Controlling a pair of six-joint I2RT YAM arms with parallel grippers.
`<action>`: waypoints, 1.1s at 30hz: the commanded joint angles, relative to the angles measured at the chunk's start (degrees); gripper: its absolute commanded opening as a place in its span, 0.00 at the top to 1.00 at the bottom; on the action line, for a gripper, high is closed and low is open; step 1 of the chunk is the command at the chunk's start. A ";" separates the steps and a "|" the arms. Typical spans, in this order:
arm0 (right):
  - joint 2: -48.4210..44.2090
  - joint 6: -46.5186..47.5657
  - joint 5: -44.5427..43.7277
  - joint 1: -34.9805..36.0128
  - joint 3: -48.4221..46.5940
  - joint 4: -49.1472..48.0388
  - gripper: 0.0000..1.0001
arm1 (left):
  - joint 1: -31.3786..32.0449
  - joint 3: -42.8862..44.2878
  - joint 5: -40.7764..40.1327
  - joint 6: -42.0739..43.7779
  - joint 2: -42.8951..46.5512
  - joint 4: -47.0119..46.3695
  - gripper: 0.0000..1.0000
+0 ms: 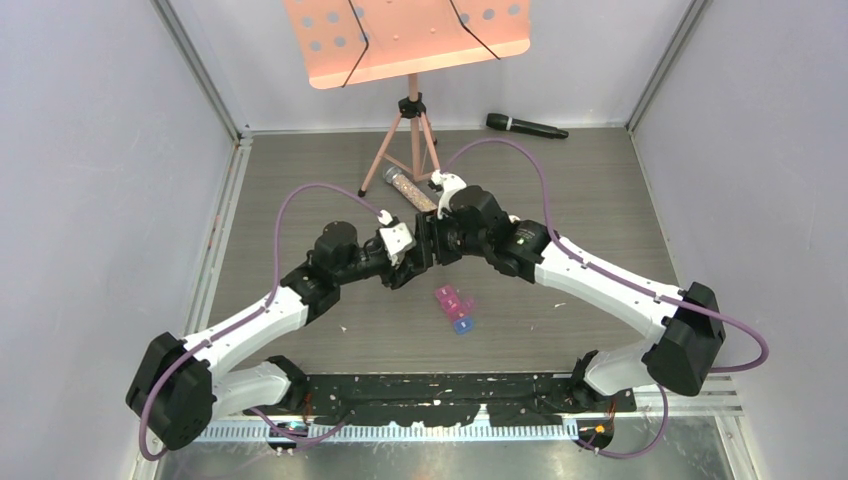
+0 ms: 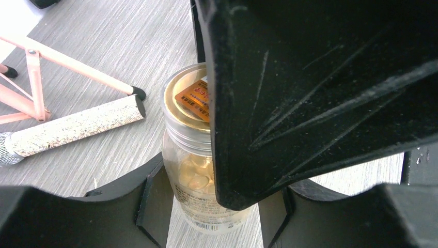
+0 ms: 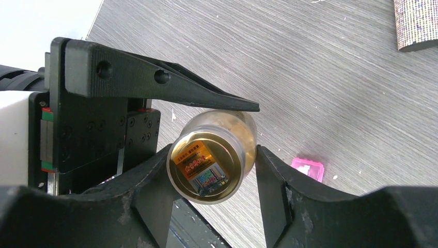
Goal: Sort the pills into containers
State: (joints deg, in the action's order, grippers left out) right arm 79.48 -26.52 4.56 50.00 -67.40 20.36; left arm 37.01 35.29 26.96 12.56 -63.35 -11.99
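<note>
A clear pill bottle (image 2: 188, 155) with a gold cap (image 3: 206, 166) holds yellow pills (image 2: 199, 181). It is held between both grippers above the table's middle. My left gripper (image 2: 214, 206) is shut on its body. My right gripper (image 3: 213, 196) is shut around its cap end; the cap touches one finger and the bottle's shoulder touches the other. In the top view the left gripper (image 1: 410, 250) and right gripper (image 1: 437, 240) meet tip to tip and hide the bottle. The pink, purple and blue pill-box strip (image 1: 453, 305) lies on the table in front of them; its pink end shows in the right wrist view (image 3: 308, 169).
A microphone with a speckled handle (image 1: 410, 188) lies just behind the grippers, by the feet of a pink music stand (image 1: 410, 130). It also shows in the left wrist view (image 2: 72, 126). A black microphone (image 1: 527, 126) lies at the back right. Grey walls enclose the table.
</note>
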 commanded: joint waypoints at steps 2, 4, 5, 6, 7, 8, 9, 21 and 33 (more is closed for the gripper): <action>-1.16 -4.32 -7.92 0.36 -0.91 -1.98 0.73 | 0.39 -1.92 0.68 -1.24 2.97 -11.56 0.58; -2.32 -4.41 -10.60 0.30 -0.48 -2.07 0.76 | 0.43 -3.26 -0.44 -1.41 3.52 -13.25 0.44; -2.58 -4.41 -12.24 0.28 -0.29 -2.05 0.77 | 0.38 -3.64 -1.20 -1.40 3.67 -13.76 0.35; -3.19 -4.28 -13.40 0.06 -0.15 -1.96 0.77 | 0.41 -3.94 -1.70 -1.45 3.83 -13.98 0.08; -3.55 -4.17 -13.86 -0.14 0.02 -1.80 0.78 | 0.35 -4.16 -2.24 -1.46 3.76 -13.96 0.02; -3.63 -4.05 -14.90 -0.62 0.09 -1.24 0.78 | 0.42 -4.27 -2.90 -1.40 3.80 -13.94 0.01; -3.77 -3.92 -15.40 -0.92 0.25 -0.96 0.78 | 0.43 -4.34 -4.22 -1.41 3.93 -13.76 0.01; -1.41 -0.63 -17.78 -13.38 5.73 0.47 0.78 | 0.42 -8.26 -19.91 -7.78 12.03 -11.28 0.01; 9.60 1.62 -19.38 -14.49 3.94 -1.61 0.77 | 0.34 -7.88 -42.87 -20.03 18.14 -3.23 0.01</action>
State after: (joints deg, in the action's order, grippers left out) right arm 88.53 -25.41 -12.62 35.77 -61.17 21.85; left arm 37.28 27.42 -7.51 -3.60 -47.51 -15.88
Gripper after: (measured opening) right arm 0.590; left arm 0.994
